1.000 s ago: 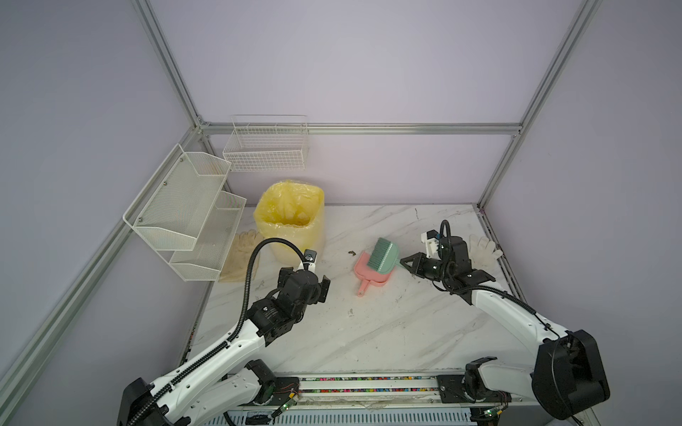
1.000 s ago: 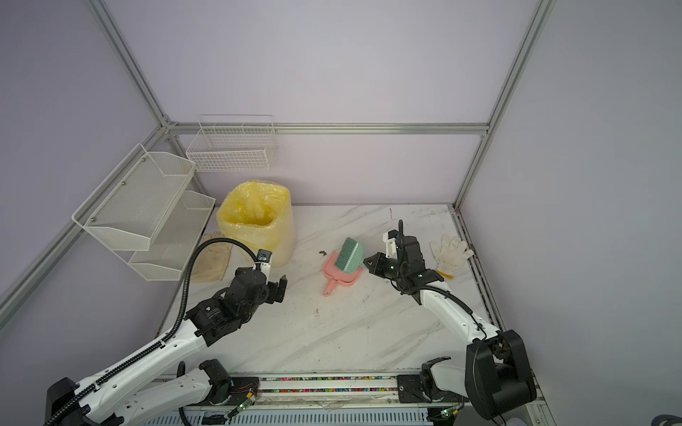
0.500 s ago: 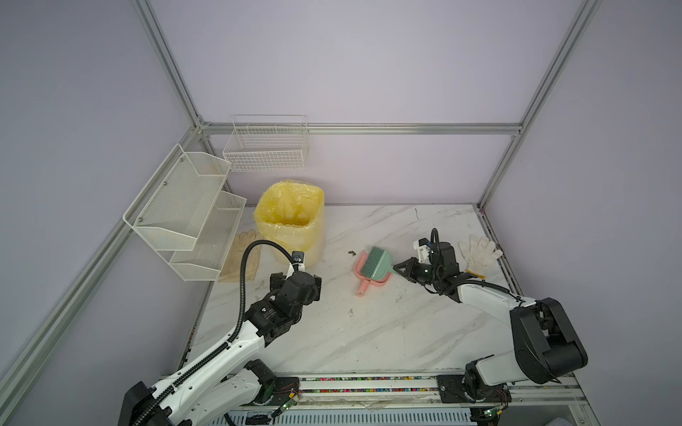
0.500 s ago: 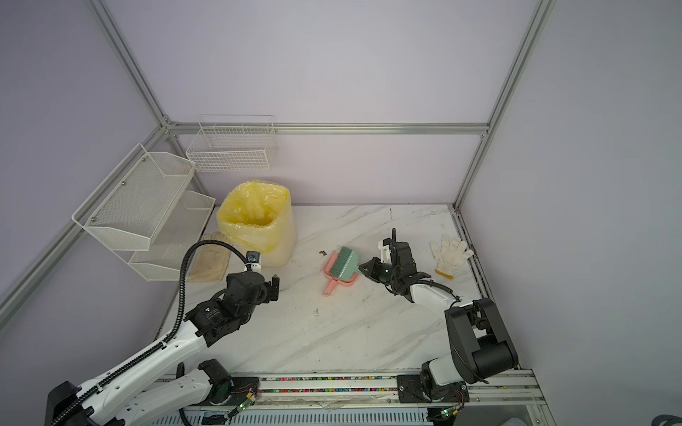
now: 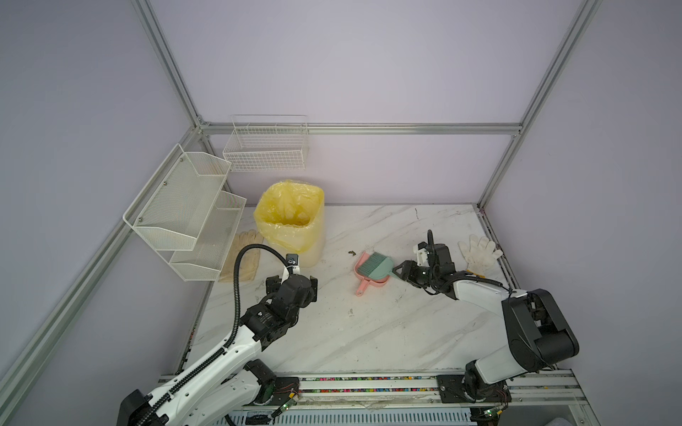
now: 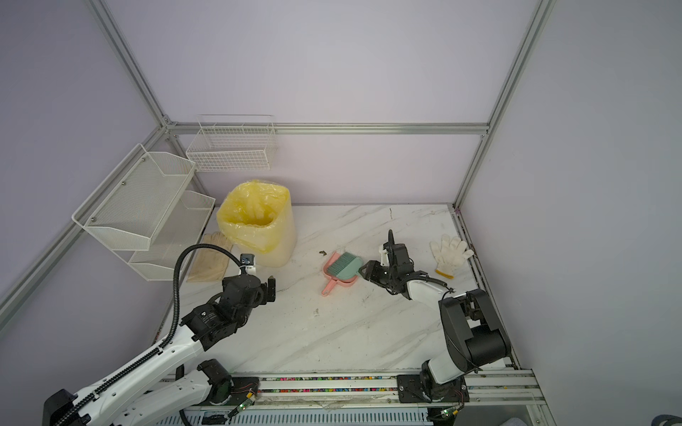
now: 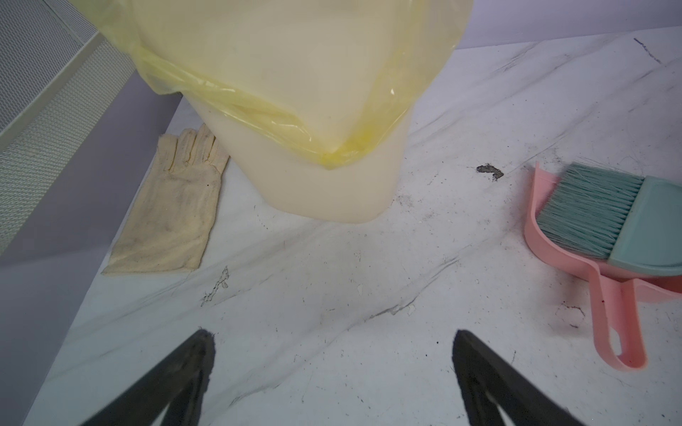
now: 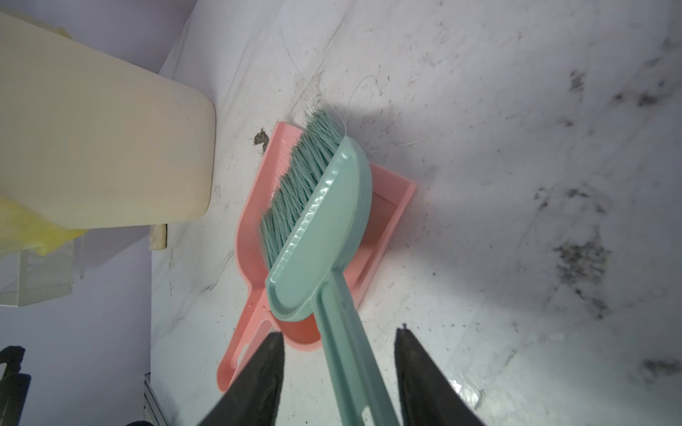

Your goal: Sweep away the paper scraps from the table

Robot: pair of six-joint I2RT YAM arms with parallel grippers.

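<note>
Straddling the brush handle, the right pincer stands half-open, gripping nothing.
The brush lies across the pink dustpan on the counter; the left pincer gapes wide near the bin. No paper scraps show on the counter. On a crooked withdrawal, a jaw could snag the handle and drag the brush off the pan.

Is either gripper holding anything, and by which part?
Nothing is held. The right gripper stands open around the handle of the green brush, gaps on both sides. The left gripper is open and empty.
</note>
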